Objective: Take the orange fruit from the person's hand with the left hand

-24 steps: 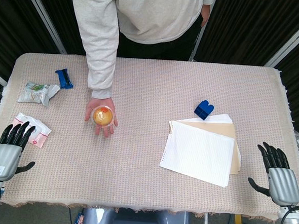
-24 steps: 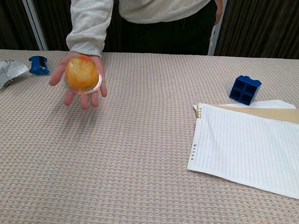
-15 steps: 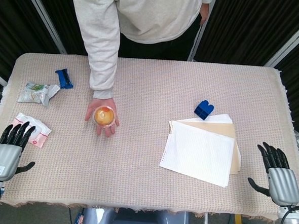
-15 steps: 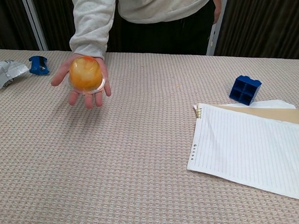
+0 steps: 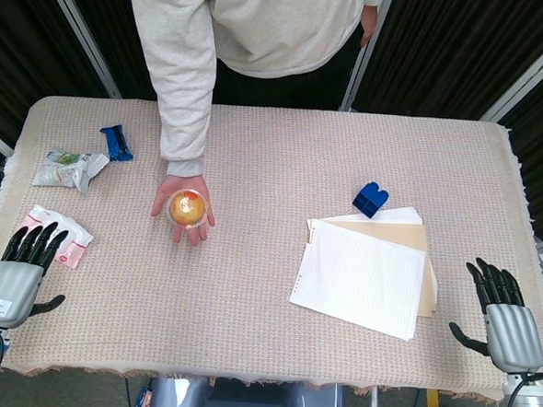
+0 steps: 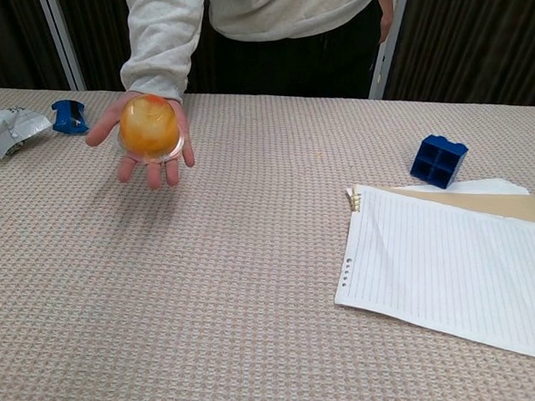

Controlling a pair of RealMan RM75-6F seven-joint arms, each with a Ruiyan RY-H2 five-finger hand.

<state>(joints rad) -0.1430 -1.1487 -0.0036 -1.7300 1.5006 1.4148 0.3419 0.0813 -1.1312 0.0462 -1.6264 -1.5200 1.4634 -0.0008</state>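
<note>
A person in a grey sweatshirt holds out an orange fruit (image 5: 186, 208) in a clear cup on an upturned palm (image 5: 182, 220) above the left half of the table. The chest view shows the orange fruit (image 6: 149, 127) raised off the cloth. My left hand (image 5: 15, 275) lies at the table's near left corner, palm down, fingers apart, holding nothing, well short of the fruit. At the near right corner my right hand (image 5: 505, 312) lies likewise, fingers spread and empty. Neither hand shows in the chest view.
A blue brick (image 5: 370, 199) sits beside a stack of lined paper (image 5: 364, 276) on the right. On the left lie a pink-white packet (image 5: 60, 234), a silver snack bag (image 5: 66, 168) and a small blue wrapper (image 5: 117, 142). A woven cloth (image 5: 245, 331) covers the table.
The person's hand with the fruit shifted slightly, first toward me and to the right, then back. Both my hands stayed where they were.
</note>
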